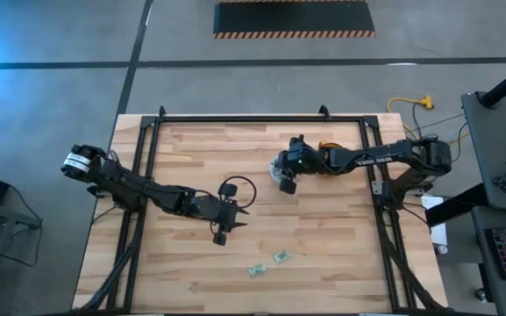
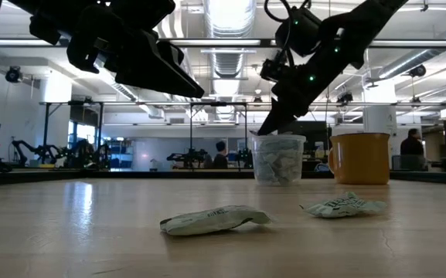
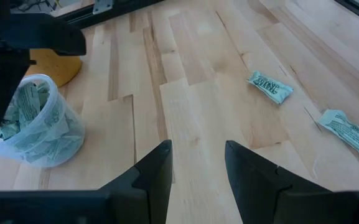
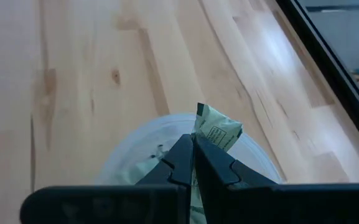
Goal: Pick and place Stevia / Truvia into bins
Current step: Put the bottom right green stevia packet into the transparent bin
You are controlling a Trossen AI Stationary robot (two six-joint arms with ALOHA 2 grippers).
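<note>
Wooden table (image 1: 323,254), bearing a translucent plastic cup (image 2: 277,159) part-filled with Stevia sachets, an orange cup (image 2: 359,157) just beside it. Right gripper (image 4: 193,160) above the translucent cup's mouth, fingers clamped on one green sachet (image 4: 216,132); left gripper (image 3: 196,163) raised over bare wood, fingers apart, empty. Two loose sachets (image 1: 267,264) near the table's front edge.

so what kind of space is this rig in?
Looks like a robotics lab or open workshop: exposed ceiling ducts, other robot arms on benches behind, and hazard-striped floor marking beyond the wooden table.
</note>
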